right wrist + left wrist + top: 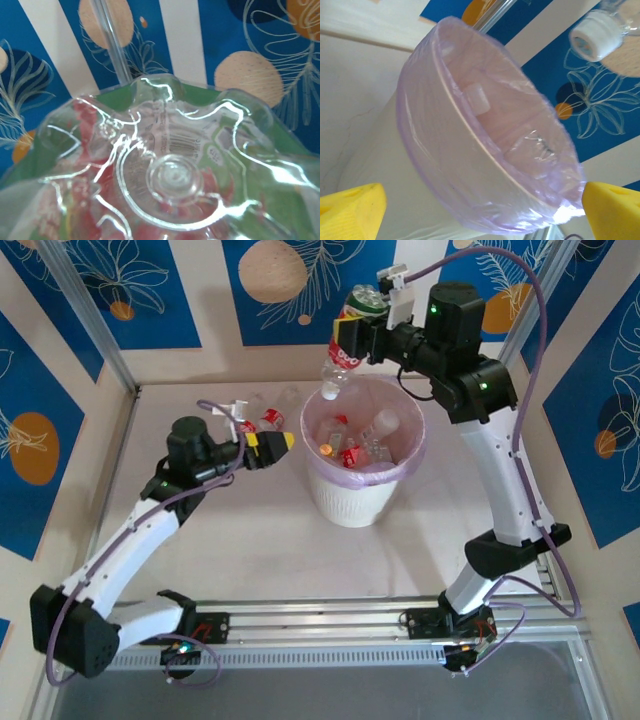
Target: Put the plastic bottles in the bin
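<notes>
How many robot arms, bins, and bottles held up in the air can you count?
Robot arms: 2, the left arm and the right arm
Bins: 1, the bin
Bottles held up in the air: 1, the bottle in the right gripper
Total: 4

overhead looks down; both wrists close-up; bin point(345, 498) shared overhead, left wrist.
</notes>
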Controlling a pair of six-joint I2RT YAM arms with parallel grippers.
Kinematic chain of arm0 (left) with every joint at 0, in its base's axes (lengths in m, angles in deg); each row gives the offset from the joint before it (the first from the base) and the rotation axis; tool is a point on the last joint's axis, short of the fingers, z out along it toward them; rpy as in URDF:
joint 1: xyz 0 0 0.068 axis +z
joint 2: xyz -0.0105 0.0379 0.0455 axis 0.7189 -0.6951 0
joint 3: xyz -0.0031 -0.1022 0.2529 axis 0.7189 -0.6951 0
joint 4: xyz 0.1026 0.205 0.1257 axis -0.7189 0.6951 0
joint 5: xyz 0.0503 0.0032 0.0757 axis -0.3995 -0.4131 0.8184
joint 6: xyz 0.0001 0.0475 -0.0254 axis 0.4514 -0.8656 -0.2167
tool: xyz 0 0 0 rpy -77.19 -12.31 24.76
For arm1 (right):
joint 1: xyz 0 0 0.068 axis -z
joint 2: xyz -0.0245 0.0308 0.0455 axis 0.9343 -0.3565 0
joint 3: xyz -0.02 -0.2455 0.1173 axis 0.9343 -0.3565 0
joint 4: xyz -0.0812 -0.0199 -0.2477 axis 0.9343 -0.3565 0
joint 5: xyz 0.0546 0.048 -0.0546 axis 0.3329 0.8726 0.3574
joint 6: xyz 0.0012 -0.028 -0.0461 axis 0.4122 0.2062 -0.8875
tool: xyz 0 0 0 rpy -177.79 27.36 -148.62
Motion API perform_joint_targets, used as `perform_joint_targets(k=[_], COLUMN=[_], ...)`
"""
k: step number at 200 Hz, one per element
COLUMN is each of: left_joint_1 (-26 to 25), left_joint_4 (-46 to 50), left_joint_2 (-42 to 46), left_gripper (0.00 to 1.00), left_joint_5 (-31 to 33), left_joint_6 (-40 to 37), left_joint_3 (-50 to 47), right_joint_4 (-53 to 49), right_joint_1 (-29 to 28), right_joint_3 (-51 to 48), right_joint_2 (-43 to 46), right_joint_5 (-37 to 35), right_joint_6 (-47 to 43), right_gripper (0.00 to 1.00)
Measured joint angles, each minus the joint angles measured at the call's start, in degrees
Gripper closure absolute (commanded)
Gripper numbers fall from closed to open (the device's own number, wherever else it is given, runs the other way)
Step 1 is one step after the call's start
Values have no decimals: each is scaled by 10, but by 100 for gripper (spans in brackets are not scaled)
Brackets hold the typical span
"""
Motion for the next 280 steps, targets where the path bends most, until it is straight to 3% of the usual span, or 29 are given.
perform_joint_targets(k=[40,88,181,201,223,248,252,256,280], left_joint_1=[-37,-57,-64,-65,-65,-65,-65,-65,-65], left_joint_4=[27,30,45,44,44,44,44,44,44], left_joint_2=[-69,-137,-177,-177,-177,-176,-176,-176,-175], left_gripper=[0,2,9,10,11,11,11,11,11], left_joint_5=[57,83,97,97,97,97,97,97,97], left_joint_6=[-36,-50,-48,-48,-48,-48,-48,-48,-49], left_joint_3=[65,97,131,131,131,131,131,131,131], right_joint_4=[-47,-30,37,42,46,39,37,35,20], right_joint_1=[30,45,55,58,59,60,61,62,65], right_joint_3=[-60,-175,-294,-314,-332,-339,-339,-338,-323], right_joint_2=[15,19,19,19,19,19,19,19,19], right_joint_5=[-19,-33,58,66,76,92,96,100,112], right_joint_6=[-88,-174,-292,-305,-313,-322,-324,-320,-315], right_gripper=[61,63,58,50,29,19,10,7,8])
